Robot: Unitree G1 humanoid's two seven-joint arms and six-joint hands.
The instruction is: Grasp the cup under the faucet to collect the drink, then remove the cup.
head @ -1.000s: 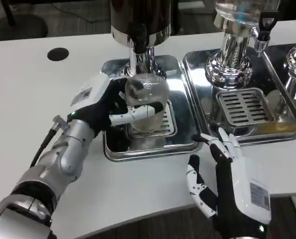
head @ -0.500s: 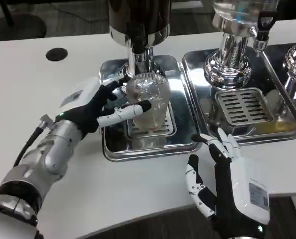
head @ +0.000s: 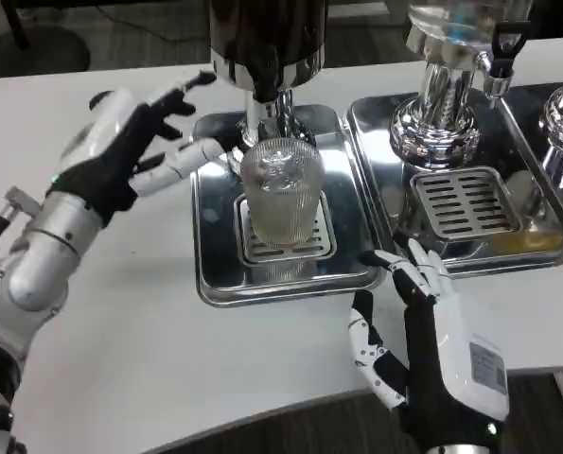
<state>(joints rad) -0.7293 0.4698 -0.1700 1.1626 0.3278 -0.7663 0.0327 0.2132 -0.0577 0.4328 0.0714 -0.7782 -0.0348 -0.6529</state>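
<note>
A clear ribbed cup (head: pixel 279 192) stands upright on the grate of the left steel drip tray (head: pixel 215 274), right under the faucet (head: pixel 267 90) of the dark dispenser. My left hand (head: pixel 130 142) hovers up and to the left of the cup with its fingers spread, apart from the glass and holding nothing. My right hand (head: pixel 432 331) waits near the table's front edge, just below the tray's right corner, fingers apart and empty.
A second drip tray (head: pixel 376 123) with a chrome dispenser base (head: pixel 437 123) stands to the right, and a third one sits at the far right edge. A black round hole (head: pixel 103 100) marks the table at the back left.
My left hand let go of the cup and drew back up and to the left, fingers opening. The cup stays upright on the grate. The right hand barely moved.
</note>
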